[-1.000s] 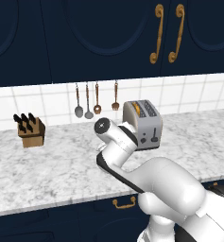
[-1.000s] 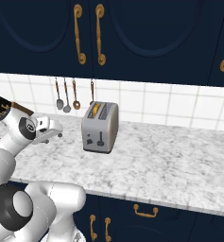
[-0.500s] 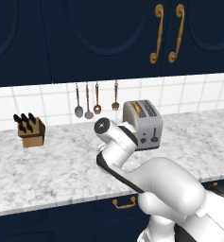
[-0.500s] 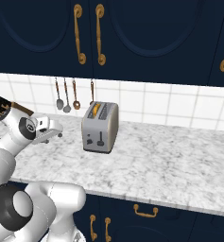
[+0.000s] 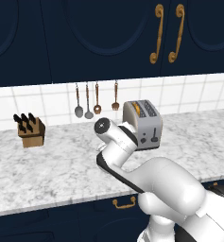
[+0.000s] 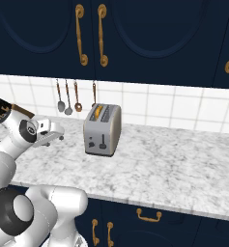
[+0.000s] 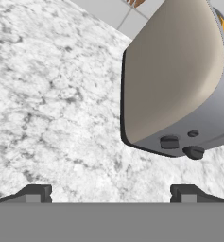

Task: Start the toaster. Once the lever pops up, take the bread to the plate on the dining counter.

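Note:
The silver-grey toaster (image 5: 142, 125) (image 6: 102, 129) stands on the marble worktop near the tiled wall. Its end face carries the dark lever (image 5: 154, 137) (image 6: 103, 144) beside a small dial (image 6: 91, 143). The bread (image 5: 138, 109) (image 6: 98, 112) shows as a golden edge in one slot. My gripper (image 6: 61, 137) hovers to the toaster's left, a short gap away, pointing down at the worktop. In the hand view the gripper (image 7: 111, 196) is open with nothing between its tips. The toaster's broad side (image 7: 175, 80) fills the upper right there, with dark controls (image 7: 169, 142) at its lower edge. The plate and dining counter are out of view.
A wooden knife block (image 5: 30, 131) sits at the left of the worktop (image 5: 56, 165). Several utensils (image 5: 97, 99) hang on the tiles behind the toaster. Navy wall cabinets with gold handles (image 5: 166, 33) hang above. Bare marble stretches right of the toaster (image 6: 174, 164).

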Tool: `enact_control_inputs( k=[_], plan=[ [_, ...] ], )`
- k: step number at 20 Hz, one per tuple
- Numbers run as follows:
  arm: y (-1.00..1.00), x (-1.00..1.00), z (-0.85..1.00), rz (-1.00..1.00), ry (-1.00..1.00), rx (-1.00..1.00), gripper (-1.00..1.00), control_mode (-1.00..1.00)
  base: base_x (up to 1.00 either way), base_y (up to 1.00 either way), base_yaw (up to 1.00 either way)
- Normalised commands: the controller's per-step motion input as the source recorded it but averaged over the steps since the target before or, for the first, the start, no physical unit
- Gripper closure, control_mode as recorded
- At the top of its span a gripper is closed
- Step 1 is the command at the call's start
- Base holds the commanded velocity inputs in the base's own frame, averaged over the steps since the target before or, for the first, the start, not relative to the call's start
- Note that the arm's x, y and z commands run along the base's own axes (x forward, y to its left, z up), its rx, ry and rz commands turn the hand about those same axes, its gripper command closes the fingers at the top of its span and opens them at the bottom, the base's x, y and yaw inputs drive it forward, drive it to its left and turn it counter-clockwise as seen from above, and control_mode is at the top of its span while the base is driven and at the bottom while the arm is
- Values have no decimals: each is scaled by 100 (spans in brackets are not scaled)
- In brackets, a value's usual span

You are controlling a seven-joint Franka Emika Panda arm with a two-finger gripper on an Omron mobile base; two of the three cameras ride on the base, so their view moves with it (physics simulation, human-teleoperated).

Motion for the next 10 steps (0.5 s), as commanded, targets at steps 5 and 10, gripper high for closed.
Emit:
enact_control_inputs(
  k=[5, 10],
  plan=[
    [0, 0, 0, 0, 0, 0, -100, -100, 0, 0, 0],
    [0, 0, 0, 0, 0, 0, -100, -100, 0, 0, 0]
  ],
)
